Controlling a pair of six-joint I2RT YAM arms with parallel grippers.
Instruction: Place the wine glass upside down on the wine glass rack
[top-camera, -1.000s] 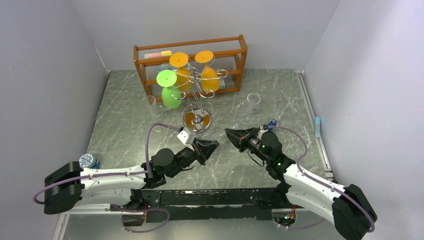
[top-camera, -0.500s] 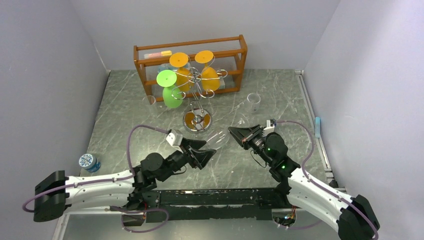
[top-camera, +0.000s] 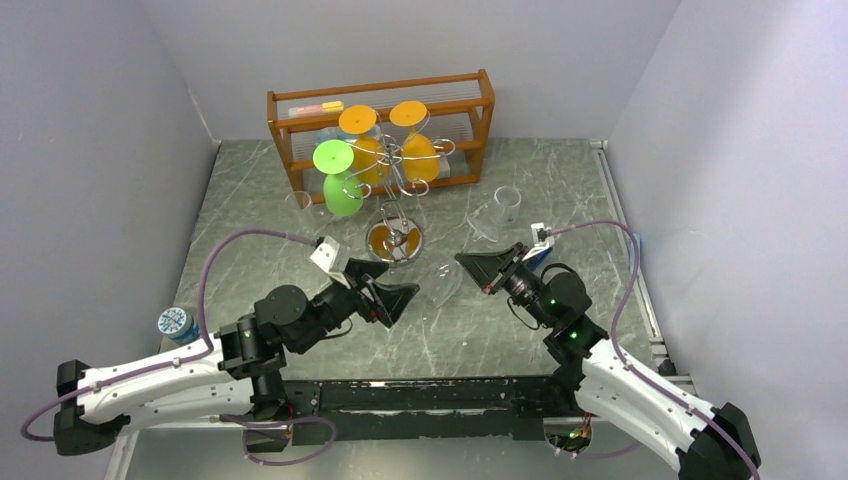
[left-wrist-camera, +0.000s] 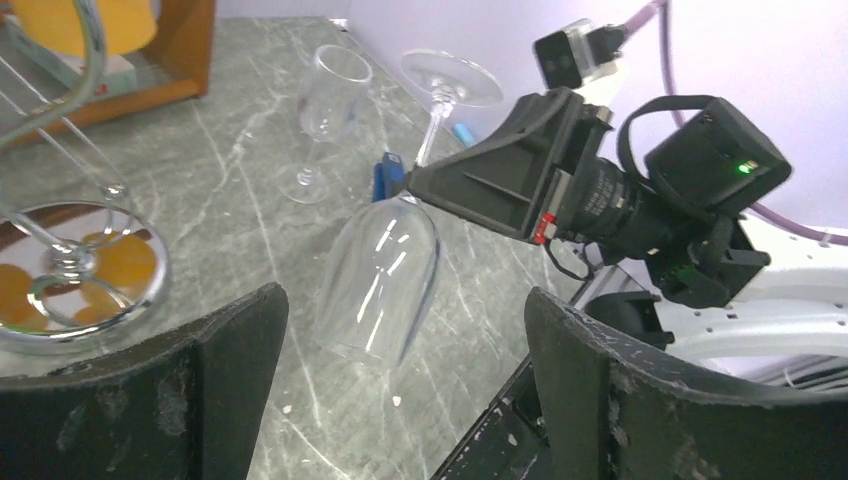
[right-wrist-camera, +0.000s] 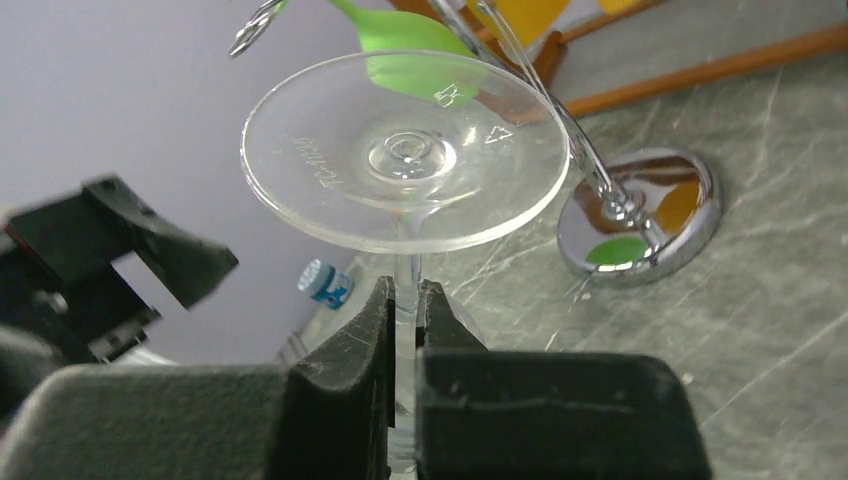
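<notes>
From above: just released by the left gripper (top-camera: 403, 300), jaws spread and drawn back; wine glass (top-camera: 443, 283) between the arms, short of the wine glass rack (top-camera: 398, 165). Left wrist: bowl down, tilted. Right wrist: stem pinched in the right gripper (right-wrist-camera: 403, 300), so handed over, ready for hanging

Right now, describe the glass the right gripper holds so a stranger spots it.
Find the silver rack in front of the wooden shelf. Just in front, the right gripper pinches a clear wine glass by its stem. Unlike the upright clear glass nearby, it is tipped bowl-down, foot up.
</notes>
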